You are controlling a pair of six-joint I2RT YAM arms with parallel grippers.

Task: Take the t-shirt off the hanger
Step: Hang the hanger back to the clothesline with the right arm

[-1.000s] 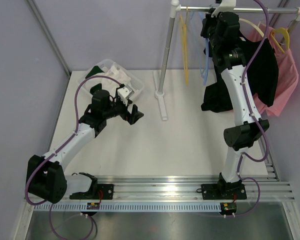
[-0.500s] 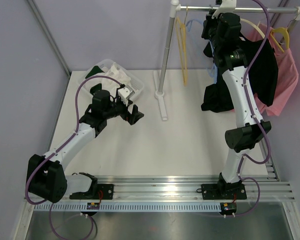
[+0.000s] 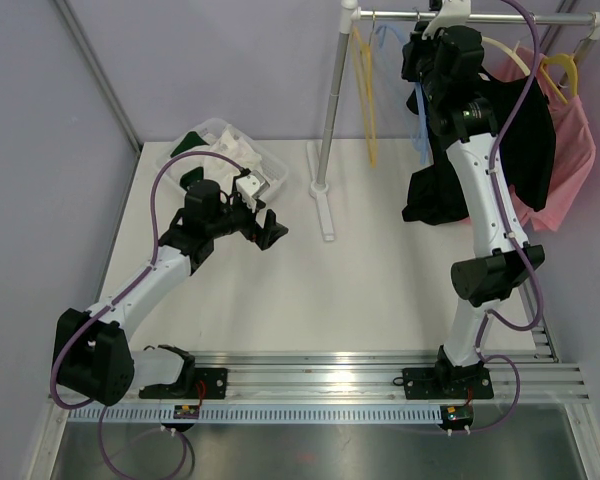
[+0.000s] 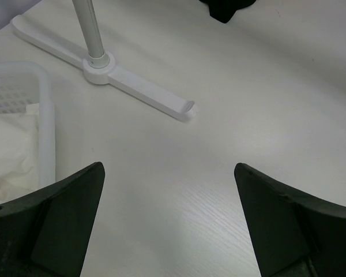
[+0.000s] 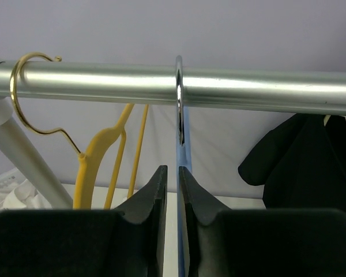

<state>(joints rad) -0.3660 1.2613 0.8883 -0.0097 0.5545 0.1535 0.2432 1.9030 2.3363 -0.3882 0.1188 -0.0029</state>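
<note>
1. Nearest the arm bases, the left gripper (image 3: 260, 226) hangs low over the table (image 3: 380, 300), left of centre. Its jaws stand spread to full width and hold nothing.
2. Just beyond it, at the far left corner, sits a clear basket (image 3: 270, 160) with white cloth (image 3: 242, 150) inside.
3. Right of the basket, the rack foot (image 3: 322, 200) lies flat on the table, and the post (image 3: 335, 100) rises upright from it.
4. Further back and high up, the right arm reaches to the rail (image 5: 265, 89). The right gripper (image 5: 173, 170) points level from just below the rail.
5. Between its fingers runs the neck of the blue hanger (image 5: 182, 138), whose metal hook (image 5: 179, 86) loops over the rail. The jaws are nearly together, with only a narrow gap. Whether the pads press on the neck or stand just clear of it cannot be told.
6. Left of the blue hanger, a yellow hanger (image 5: 101, 150) also hangs from the rail, well apart from the fingers.
7. Right of the gripper, the black t-shirt (image 3: 525, 130) hangs below the rail, partly behind the right arm. Its lower end reaches down near the table. Which hanger carries it cannot be told.
8. At the far right end of the rail hangs a pink garment (image 3: 575, 150), touching the black t-shirt.
</note>
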